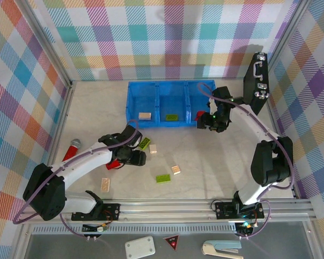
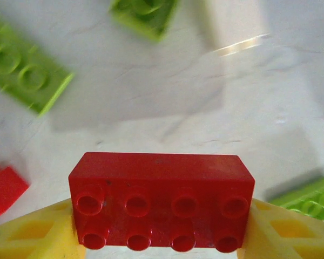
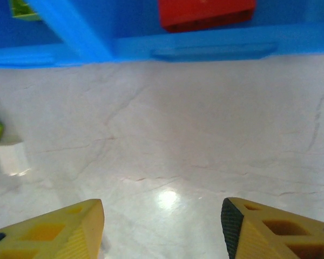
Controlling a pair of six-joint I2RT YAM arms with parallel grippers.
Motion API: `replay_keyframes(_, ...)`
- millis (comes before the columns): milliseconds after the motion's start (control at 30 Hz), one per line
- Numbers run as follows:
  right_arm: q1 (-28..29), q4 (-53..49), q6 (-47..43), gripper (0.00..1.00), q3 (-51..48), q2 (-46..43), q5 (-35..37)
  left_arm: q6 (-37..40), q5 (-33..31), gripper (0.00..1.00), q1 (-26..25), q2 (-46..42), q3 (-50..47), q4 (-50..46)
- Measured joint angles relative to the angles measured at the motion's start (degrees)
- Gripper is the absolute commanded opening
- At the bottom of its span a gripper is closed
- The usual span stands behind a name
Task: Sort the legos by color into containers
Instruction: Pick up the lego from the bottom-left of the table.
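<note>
On the left side of the desk [image 1: 205, 156], we see the left gripper [image 2: 162, 240] squeezing a big red lego [image 2: 162, 199] by its two short ends. Its bumps face the wrist camera. It hangs clear of the desk.

More legos lie around it. A green lego [image 1: 144, 143] sits just beside a tan lego [image 1: 153, 148]. A flat green lego [image 1: 163, 178] lies near a square tan lego [image 1: 176, 169]. A third tan lego [image 1: 105, 184] lies nearer the arm bases. A small red piece [image 1: 113, 164] is just beside the left gripper.

At the far side sits the blue tray [image 1: 167, 83] with three boxes. The left box holds a tan brick [image 1: 144, 115], the middle box a green brick [image 1: 171, 117], and the right box a red brick [image 3: 205, 11].

The right gripper [image 3: 162, 232] hangs over the desk in front of the right box. Its jaws stand apart and nothing is between them.
</note>
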Motion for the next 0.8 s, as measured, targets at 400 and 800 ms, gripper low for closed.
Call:
replay_keyframes(400, 2.7, 2.4, 7.9, 0.53, -6.4, -5.2, -21.5, 16.6, 8.7, 0.51, -2.9, 0.3, 9.7, 1.4)
replay_keyframes(800, 9.3, 9.9, 18.9, 0.53, -11.8, -9.9, -35.4, 30.1, 20.7, 0.51, -3.3, 0.7, 15.1, 1.0)
